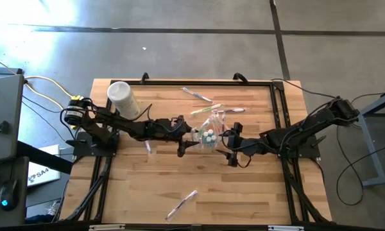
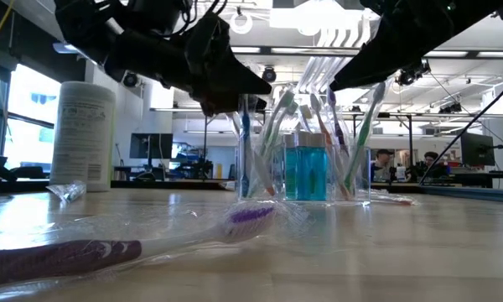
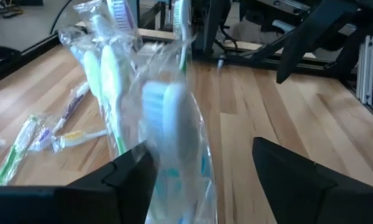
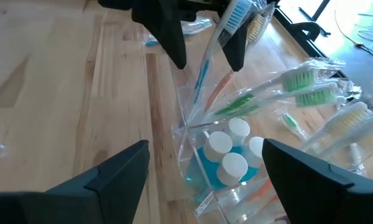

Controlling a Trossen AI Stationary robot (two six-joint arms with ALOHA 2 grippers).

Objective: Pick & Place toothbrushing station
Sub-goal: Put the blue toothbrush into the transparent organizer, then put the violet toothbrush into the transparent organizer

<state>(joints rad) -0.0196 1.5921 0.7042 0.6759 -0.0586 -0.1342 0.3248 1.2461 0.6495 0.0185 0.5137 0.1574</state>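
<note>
The toothbrushing station [image 1: 208,136], a clear boxy holder, stands on the table's middle. It holds blue bottles with white caps [image 4: 227,155] and several wrapped toothbrushes standing up and leaning out. My left gripper [image 3: 205,180] is open at the station's left side. Its fingers [image 4: 171,37] stand on either side of an upright wrapped toothbrush [image 3: 174,118] with a white head. My right gripper [image 4: 217,180] is open just right of the station and above it, with nothing between its fingers.
A tall white tub [image 1: 123,99] stands at the far left beside my left arm. Loose wrapped toothbrushes lie at the far edge [image 1: 196,94], behind the station [image 1: 219,110] and near the front edge [image 1: 183,205]. A purple one [image 2: 151,239] lies closest to the low camera.
</note>
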